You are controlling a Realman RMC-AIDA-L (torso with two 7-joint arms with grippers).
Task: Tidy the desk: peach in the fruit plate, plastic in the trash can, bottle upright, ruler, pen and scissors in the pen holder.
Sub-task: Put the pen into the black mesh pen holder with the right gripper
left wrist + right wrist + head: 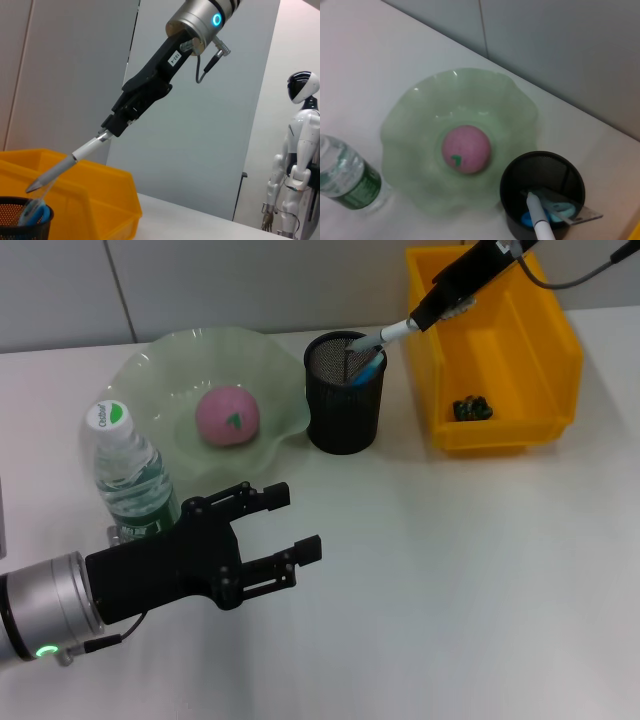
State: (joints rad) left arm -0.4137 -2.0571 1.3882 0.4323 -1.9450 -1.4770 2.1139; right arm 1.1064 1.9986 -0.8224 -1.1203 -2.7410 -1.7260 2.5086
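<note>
On the table [480, 580], the fruit plate [160, 370] sits upper left of the frame with the peach [227, 416] in it. The bottle [128, 475] stands upright at the plate's lower left. The pen holder [344, 392] is just right of the plate, the trash can [495, 350] farther right.

You're looking at a white desk [470, 580] set against a pale grey panelled wall [250, 280], with a white humanoid figure [297, 160] standing far off by that wall.
</note>
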